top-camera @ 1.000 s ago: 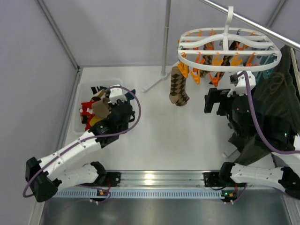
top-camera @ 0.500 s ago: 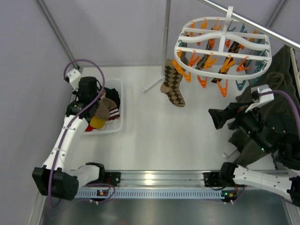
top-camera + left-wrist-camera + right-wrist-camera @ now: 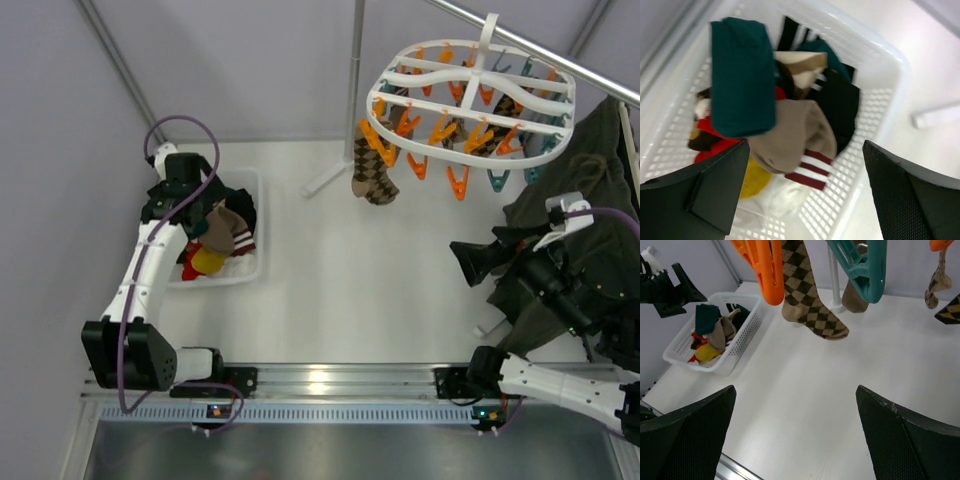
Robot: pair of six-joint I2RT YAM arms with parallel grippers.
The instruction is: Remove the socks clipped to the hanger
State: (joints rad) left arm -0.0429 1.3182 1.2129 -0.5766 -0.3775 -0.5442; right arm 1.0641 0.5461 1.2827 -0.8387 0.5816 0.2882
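While it hangs far to the left of the hanger, the left gripper is spread wide and holds nothing. It is poised over a white basket heaped with loose socks, a dark teal sock lying on top.

The hanger's oval frame has its long axis running left to right, its hook over the metal rail, and orange and teal clips dangle beneath it. At the hanger's left end an argyle sock is pinched in an orange clip. Its leg drops straight down, and in the right wrist view its foot bends so the toe points right. Just right of it a tan sock hangs behind a teal clip.

Nearer than the hanger's right half, the right gripper is also spread wide and empty, its fingers pointing left. A dark green garment hangs just right of the hanger.
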